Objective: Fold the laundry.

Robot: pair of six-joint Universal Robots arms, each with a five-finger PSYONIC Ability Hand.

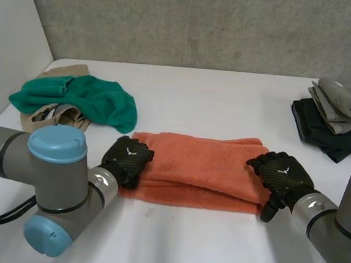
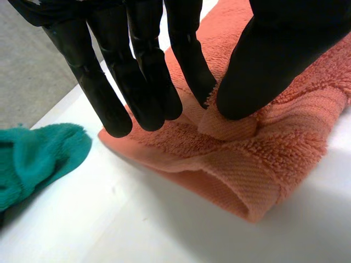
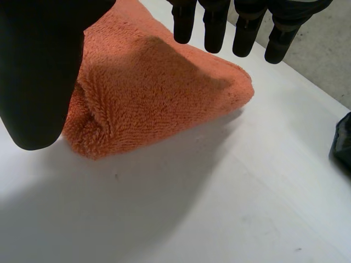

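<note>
In the head view, one folded orange terry towel (image 1: 203, 165) lies long-ways on the middle of the white worktop (image 1: 215, 98). The left hand (image 1: 127, 157) sits on its left end and the right hand (image 1: 281, 174) on its right end. Each hand's back bears one small white mark, too small to read. At the far left, one crumpled green cloth (image 1: 86, 99) lies over one beige cloth (image 1: 64, 71). At the far right stands one stack of folded grey and black garments (image 1: 339, 118).

In the left wrist view, the left hand (image 2: 137, 66) has its fingers (image 2: 192, 71) straight, and the nearest one and the thumb pinch a small ridge of the orange terry towel (image 2: 285, 142). The green cloth (image 2: 38, 159) lies close beside the towel.

In the right wrist view, the right hand (image 3: 38, 71) has its fingers (image 3: 214, 27) straight and spread above the orange terry towel (image 3: 159, 93), holding nothing.
</note>
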